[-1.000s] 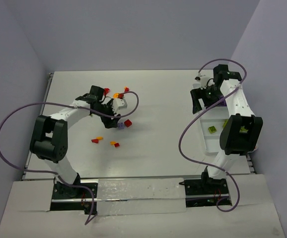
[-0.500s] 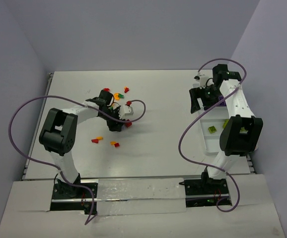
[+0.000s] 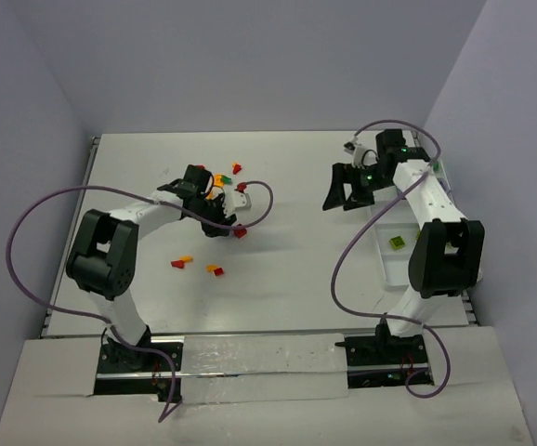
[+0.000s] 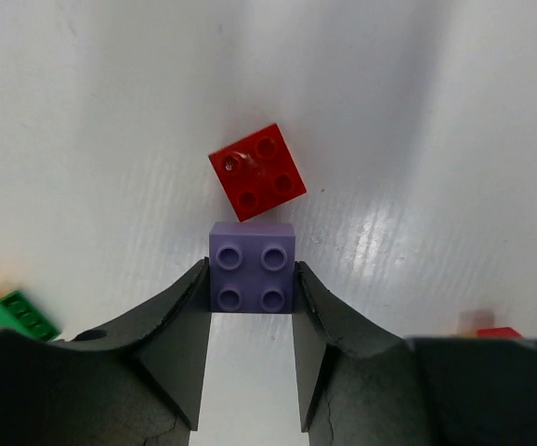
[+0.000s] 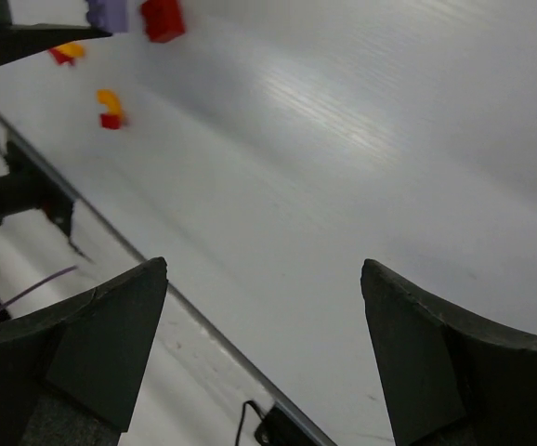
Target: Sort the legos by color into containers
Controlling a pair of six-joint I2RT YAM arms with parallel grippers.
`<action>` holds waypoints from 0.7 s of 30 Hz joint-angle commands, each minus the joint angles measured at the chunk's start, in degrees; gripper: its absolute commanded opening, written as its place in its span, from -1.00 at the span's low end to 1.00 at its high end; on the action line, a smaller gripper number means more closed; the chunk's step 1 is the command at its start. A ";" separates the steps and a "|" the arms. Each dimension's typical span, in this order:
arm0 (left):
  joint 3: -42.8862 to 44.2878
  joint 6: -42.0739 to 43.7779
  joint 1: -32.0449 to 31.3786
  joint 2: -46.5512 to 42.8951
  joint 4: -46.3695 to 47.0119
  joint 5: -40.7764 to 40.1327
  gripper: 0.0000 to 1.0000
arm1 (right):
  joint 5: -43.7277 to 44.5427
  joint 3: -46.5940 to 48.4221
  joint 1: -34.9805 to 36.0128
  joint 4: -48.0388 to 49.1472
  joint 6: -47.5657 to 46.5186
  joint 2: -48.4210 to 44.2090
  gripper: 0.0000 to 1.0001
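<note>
L hand [image 4: 251,275] pinches 1 purple lego [image 4: 253,260] — R hand [image 5: 264,268] spread wide.

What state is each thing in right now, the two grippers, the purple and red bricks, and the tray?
Left gripper: fingers closed against both sides of the purple brick.
Right gripper: open, empty.
Purple brick: studs up, held in the left gripper.
Red brick: studs up, loose beside it.
Tray: one lime-yellow brick visible inside.
</note>
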 commanded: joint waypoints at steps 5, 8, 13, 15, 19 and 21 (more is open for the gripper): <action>7.12 -15.34 -6.56 -9.79 -0.12 7.66 -1.00 | -18.00 0.06 11.21 10.30 9.01 1.98 0.86; 9.34 -21.45 -8.14 -10.21 0.82 9.09 -1.00 | -22.42 0.94 12.63 10.32 11.31 5.03 0.86; 10.68 -26.44 -9.11 -10.19 2.59 7.77 -1.00 | -25.72 1.13 14.49 10.65 11.55 6.45 0.85; 11.17 -26.61 -9.39 -9.92 2.39 8.00 -1.00 | -25.81 1.64 15.17 10.65 11.65 6.76 0.84; 12.22 -26.60 -10.63 -9.61 1.49 8.55 -1.00 | -25.98 3.08 16.20 11.14 12.75 8.57 0.79; 12.52 -26.43 -11.57 -9.58 1.18 8.46 -1.00 | -26.50 3.90 16.21 11.27 13.68 10.13 0.75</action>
